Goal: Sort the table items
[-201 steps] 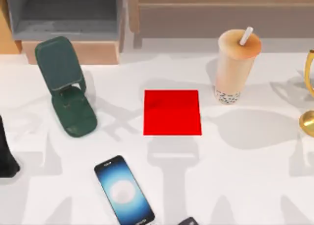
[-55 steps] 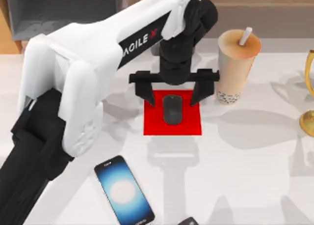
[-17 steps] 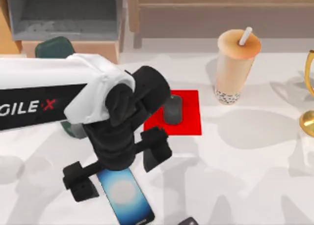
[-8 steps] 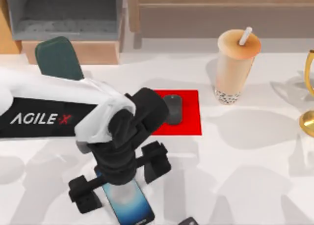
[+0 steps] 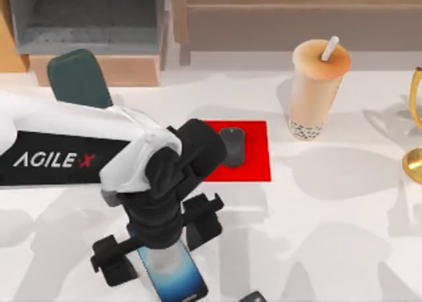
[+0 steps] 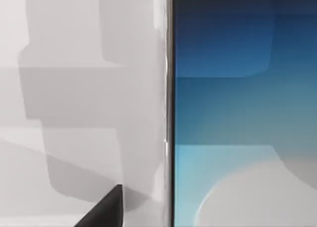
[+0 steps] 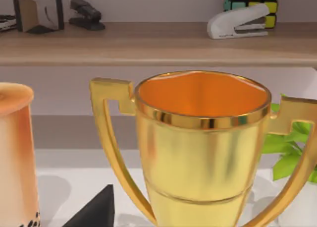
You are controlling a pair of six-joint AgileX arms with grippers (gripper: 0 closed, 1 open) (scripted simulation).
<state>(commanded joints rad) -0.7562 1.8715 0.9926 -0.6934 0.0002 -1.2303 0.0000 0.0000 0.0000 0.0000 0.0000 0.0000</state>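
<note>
The white desk [image 5: 343, 223] carries the bubble-tea cup [image 5: 316, 91] at the back right and the mouse [image 5: 232, 146] already resting on the red mat [image 5: 254, 163]. The left tool [image 5: 158, 246] has stayed about in place over the smartphone [image 5: 173, 272] at the front edge in the last half second. Its fingers straddle the phone, narrower than before but not visibly clamped, so I judge the mouse sorted and a phone grasp imminent; the right arm idles by a gold trophy [image 7: 200, 147].

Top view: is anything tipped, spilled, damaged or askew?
Nothing stands out. The bubble-tea cup stands upright, the mouse lies on the red mat, and the smartphone lies flat under the left gripper.
</note>
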